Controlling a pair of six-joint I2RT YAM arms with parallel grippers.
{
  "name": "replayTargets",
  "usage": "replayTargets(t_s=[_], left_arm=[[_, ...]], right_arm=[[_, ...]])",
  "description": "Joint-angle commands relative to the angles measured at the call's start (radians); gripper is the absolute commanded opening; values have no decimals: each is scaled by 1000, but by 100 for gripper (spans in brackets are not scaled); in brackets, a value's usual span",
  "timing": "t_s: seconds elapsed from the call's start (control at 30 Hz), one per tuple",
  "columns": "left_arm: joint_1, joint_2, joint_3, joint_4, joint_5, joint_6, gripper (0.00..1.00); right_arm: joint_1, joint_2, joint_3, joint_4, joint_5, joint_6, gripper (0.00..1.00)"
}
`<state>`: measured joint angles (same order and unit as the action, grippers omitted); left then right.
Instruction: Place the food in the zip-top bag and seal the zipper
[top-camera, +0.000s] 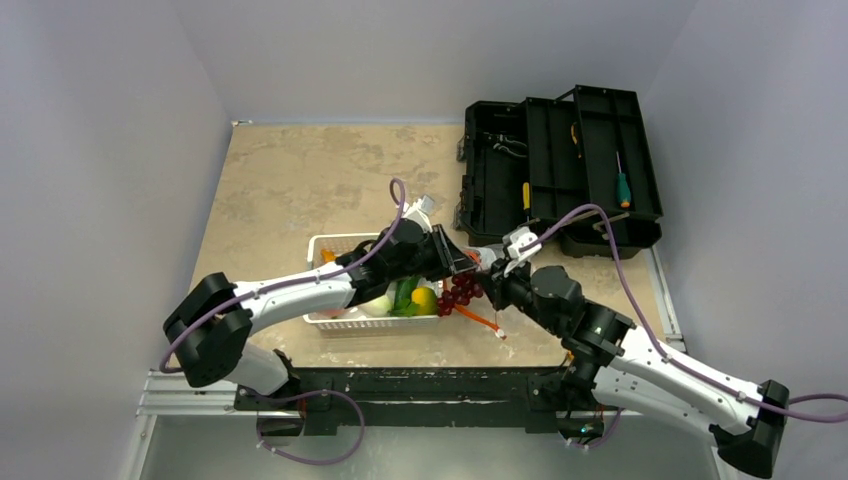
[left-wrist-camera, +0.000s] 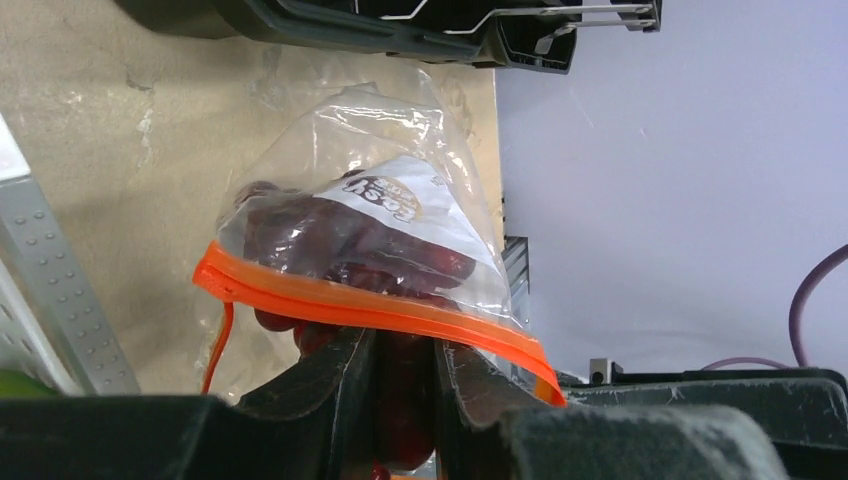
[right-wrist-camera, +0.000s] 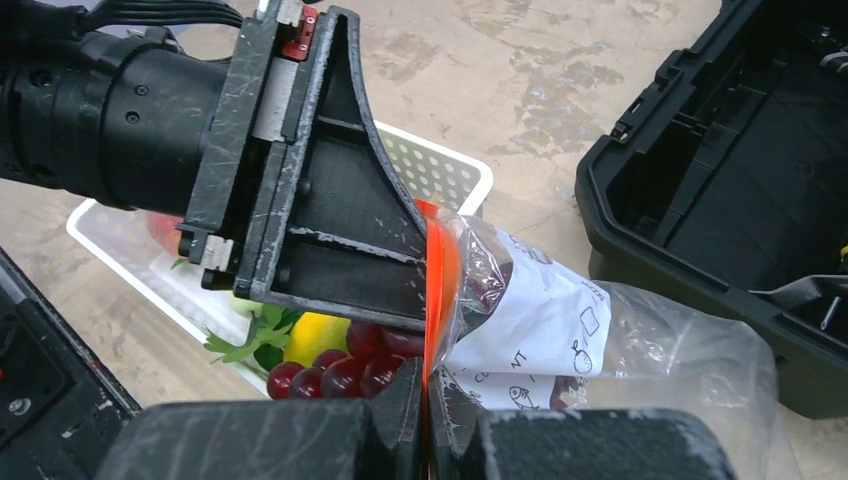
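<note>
Two grippers meet just off the basket's right end, with the first food going in: step in hand looks like loading the grapes.

- toolbox: beyond the basket's far right corner, lid open, not involved.
- basket: holds the other food, mango and greens at its right end; all of that is yet to go in.
- bag: lifted just right of the basket, mouth toward the left gripper.
- grapes: part inside the bag, part hanging outside the mouth, by the basket's right end.
- zipper: unsealed; white slider at its near end.

Left gripper is narrowed onto the grape bunch at the mouth. Right gripper is pinched tight on the zipper edge, holding the bag up.

Next move needs the bunch pushed fully past the mouth, then released without dragging it back out.
</note>
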<state>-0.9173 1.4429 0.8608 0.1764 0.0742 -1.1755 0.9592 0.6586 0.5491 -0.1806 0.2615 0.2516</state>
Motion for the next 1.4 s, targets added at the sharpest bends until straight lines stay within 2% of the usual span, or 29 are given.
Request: replayTargets(t_s=[0.0, 0.07, 0.23, 0.33, 0.43, 0.73, 0.9, 1.03, 1.2, 1.37], left_arm=[[5, 41, 78, 101, 0, -94, 0], [3, 64, 99, 98, 37, -79, 0], [1, -1, 30, 108, 45, -14, 37], [1, -64, 8, 42, 66, 44, 49], [1, -135, -17, -27, 86, 96, 58], [-21, -315, -47, -305, 52, 275, 73], [-118, -255, 16, -438, -41, 358, 74], [-180, -179, 43, -440, -114, 329, 72], [-193, -122, 60, -416, -199, 329, 54], [-193, -124, 97, -425, -283, 344, 44]], right_arm=[[3, 26, 10, 56, -25, -10, 0], [3, 38, 14, 52, -9, -6, 0], [3, 34, 10, 49, 13, 0, 0], [3, 24, 7, 50, 17, 0, 0], [1, 19, 5, 51, 21, 2, 0], [3, 41, 8, 55, 15, -2, 0], [3, 36, 7, 56, 18, 0, 0], [3, 38, 9, 53, 18, 0, 0], [2, 0, 11, 38, 15, 19, 0], [3, -74, 3, 51, 2, 30, 0]])
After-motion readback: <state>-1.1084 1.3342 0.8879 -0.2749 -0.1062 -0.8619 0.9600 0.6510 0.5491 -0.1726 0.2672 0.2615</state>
